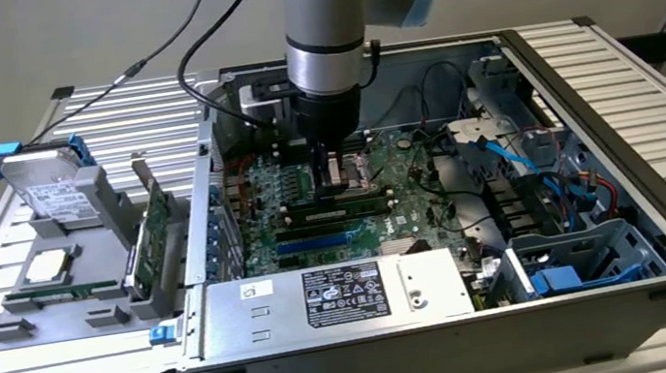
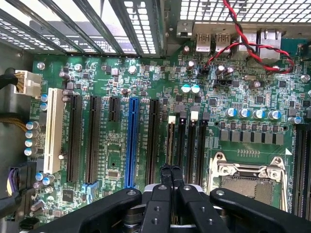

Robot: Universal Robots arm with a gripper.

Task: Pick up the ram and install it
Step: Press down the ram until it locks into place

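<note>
In the wrist view the gripper [image 2: 170, 171] has its fingers pressed together, empty, over the motherboard [image 2: 146, 121]. Beyond, the exterior view shows the ram [image 1: 339, 211] lying in its slot beneath the gripper, apparently already installed

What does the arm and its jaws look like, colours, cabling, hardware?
The arm is a silver-grey tube with light blue joint caps and a black band above a black wrist section. Black cables run off toward the exterior view's left. The gripper is matte black, with two slim finger bars mounted on angular black linkages held by silver screws. No markings can be read on it.
</note>
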